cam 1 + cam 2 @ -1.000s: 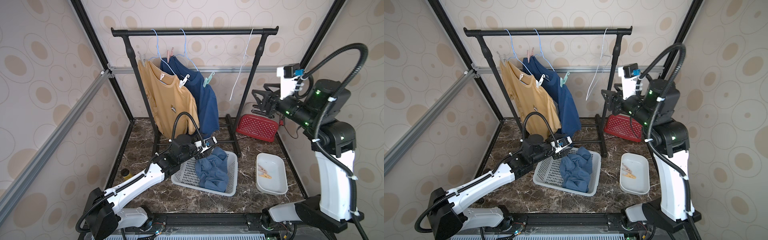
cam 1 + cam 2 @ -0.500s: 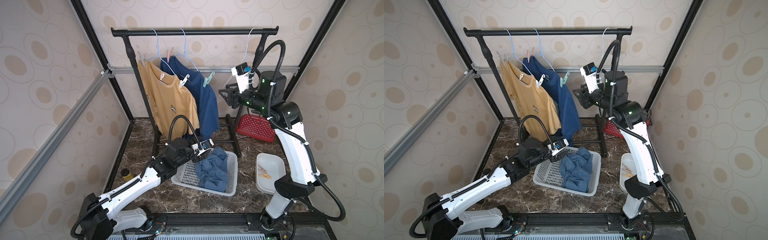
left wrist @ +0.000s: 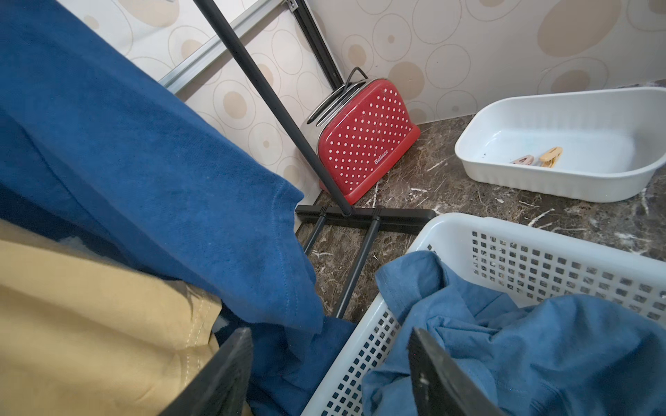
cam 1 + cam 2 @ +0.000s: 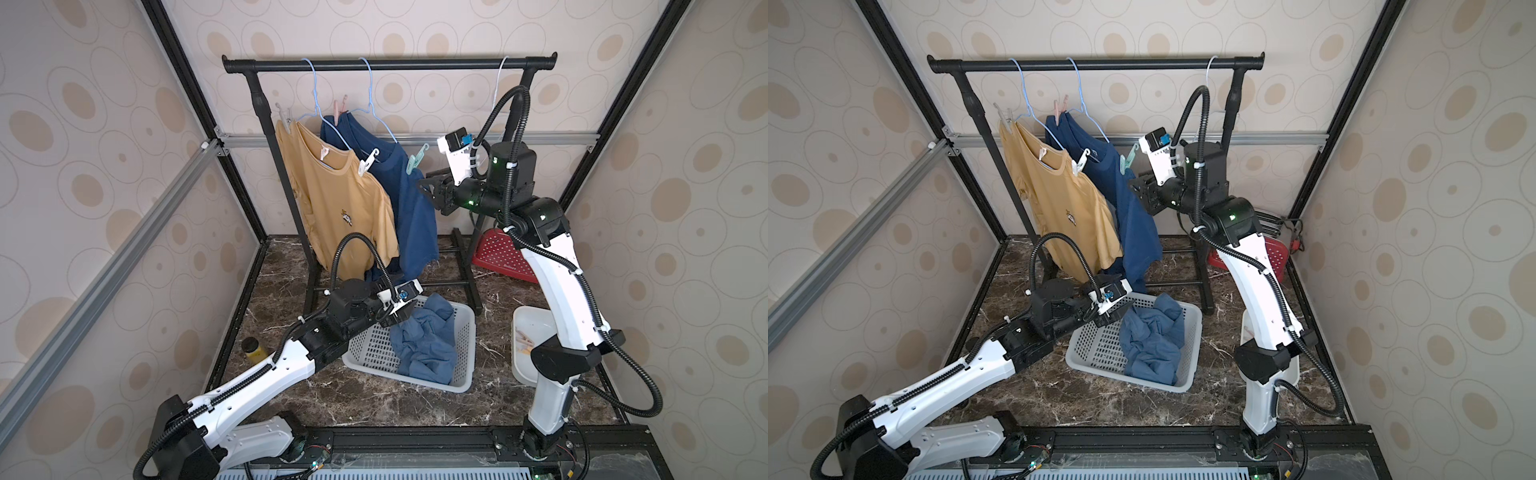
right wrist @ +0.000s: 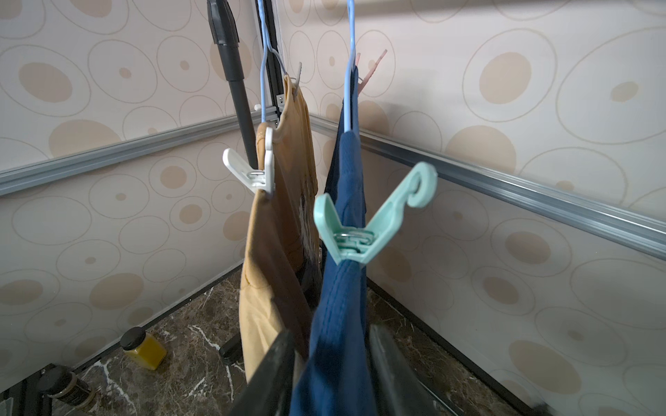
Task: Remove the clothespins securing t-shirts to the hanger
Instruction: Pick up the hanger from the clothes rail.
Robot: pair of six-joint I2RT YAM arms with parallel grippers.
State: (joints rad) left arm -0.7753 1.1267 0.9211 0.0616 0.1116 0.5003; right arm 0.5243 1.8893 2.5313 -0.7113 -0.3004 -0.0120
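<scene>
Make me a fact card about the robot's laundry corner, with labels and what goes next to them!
Rail: black metal clothes rail; mustard yellow t-shirt and dark blue t-shirt hang on it
Clipped on yellow: white plastic clothespin, grey clothespin
Clipped on dark blue: teal hook-tipped clothespin, pink clothespin
Basket: white slotted laundry basket holding crumpled lighter blue t-shirt
Tub: white plastic tub holding two loose clothespins
Right gripper: jaws apart, straddling dark blue t-shirt below teal clothespin
Left gripper: open, empty, low at basket's rim
</scene>
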